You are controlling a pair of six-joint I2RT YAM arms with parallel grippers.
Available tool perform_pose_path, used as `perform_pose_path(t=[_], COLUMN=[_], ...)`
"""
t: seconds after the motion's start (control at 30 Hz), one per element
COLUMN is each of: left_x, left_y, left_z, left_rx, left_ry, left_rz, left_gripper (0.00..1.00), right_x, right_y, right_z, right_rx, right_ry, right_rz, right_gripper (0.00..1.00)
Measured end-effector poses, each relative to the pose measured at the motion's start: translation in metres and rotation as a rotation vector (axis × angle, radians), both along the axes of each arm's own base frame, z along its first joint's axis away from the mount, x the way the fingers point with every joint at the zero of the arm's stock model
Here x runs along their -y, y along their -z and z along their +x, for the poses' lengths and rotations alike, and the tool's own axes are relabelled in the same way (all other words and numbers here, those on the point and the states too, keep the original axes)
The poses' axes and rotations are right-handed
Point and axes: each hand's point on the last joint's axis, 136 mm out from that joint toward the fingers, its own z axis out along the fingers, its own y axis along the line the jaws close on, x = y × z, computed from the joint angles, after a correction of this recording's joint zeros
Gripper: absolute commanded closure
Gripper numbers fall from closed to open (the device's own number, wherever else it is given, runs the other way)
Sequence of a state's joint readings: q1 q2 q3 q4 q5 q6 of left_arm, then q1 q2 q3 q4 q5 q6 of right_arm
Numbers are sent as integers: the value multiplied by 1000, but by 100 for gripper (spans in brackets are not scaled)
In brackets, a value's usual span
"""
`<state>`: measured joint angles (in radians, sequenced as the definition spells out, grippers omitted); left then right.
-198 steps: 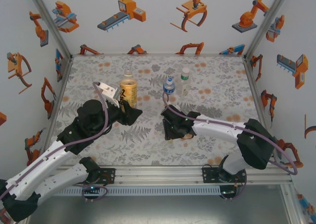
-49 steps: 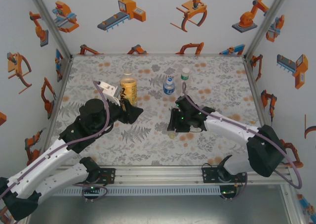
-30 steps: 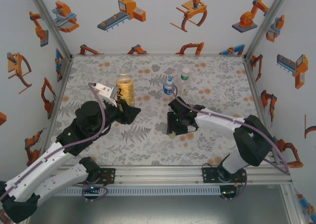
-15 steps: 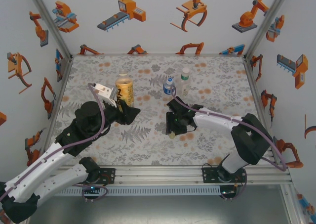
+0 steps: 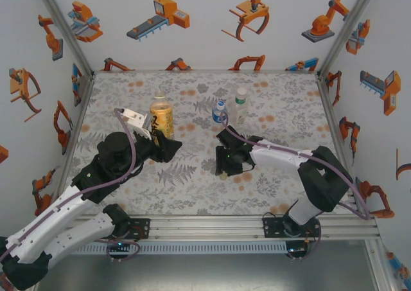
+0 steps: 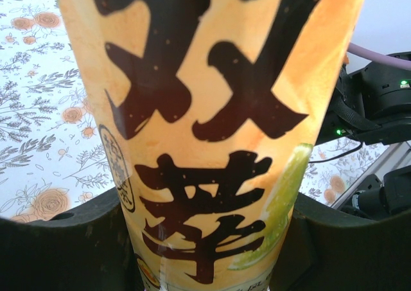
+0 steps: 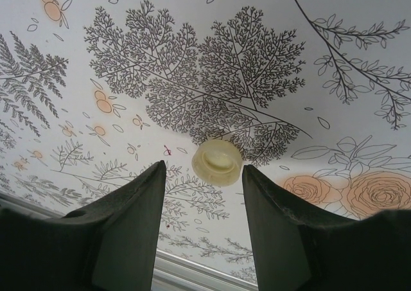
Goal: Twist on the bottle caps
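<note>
My left gripper [image 5: 164, 141] is shut on the yellow-labelled bottle [image 5: 161, 117], which stands upright with its mouth uncapped. In the left wrist view the yellow bottle [image 6: 212, 124], with its dark characters, sits between my dark fingers [image 6: 58, 246]. The clear blue-label bottle [image 5: 219, 112] and the pale green-white bottle [image 5: 240, 105] stand side by side further back. My right gripper [image 7: 204, 170] is open and points down at the mat. A pale bottle cap [image 7: 217, 163] lies open side up just beyond its fingertips, untouched. From above, that cap [image 5: 222, 175] shows at the right gripper [image 5: 224, 167].
The floral mat [image 5: 192, 188] covers the table, with bare mat in front and to the far right. Patterned walls and a metal frame [image 5: 334, 130] close in three sides. The right arm [image 6: 385, 92] shows past the bottle in the left wrist view.
The left gripper has kept the yellow bottle almost still. The right gripper has moved only a little and stays low over the cap. Over the last half second almost nothing moves.
</note>
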<state>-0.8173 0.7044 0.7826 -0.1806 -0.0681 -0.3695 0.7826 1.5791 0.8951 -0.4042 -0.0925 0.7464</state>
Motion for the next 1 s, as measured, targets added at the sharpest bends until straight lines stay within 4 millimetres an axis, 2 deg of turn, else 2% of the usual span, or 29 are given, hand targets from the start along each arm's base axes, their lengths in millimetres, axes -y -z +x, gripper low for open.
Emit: perform_pose_path(t=[0.43, 0.73, 1.0], left_x=[0, -1, -2], left_y=[1, 2, 2], left_z=[0, -1, -1], left_rx=[-3, -6, -6], left_ry=[-1, -3, -3], left_rz=[3, 6, 6], left_gripper=[100, 100, 100], right_x=[0, -6, -5], right_y=[5, -5, -5], right_z=[-2, -1, -3], right_rx=[-11, 6, 1], right_ry=[-5, -23, -24], right_rz=[-14, -9, -13], right_gripper=[51, 51, 51])
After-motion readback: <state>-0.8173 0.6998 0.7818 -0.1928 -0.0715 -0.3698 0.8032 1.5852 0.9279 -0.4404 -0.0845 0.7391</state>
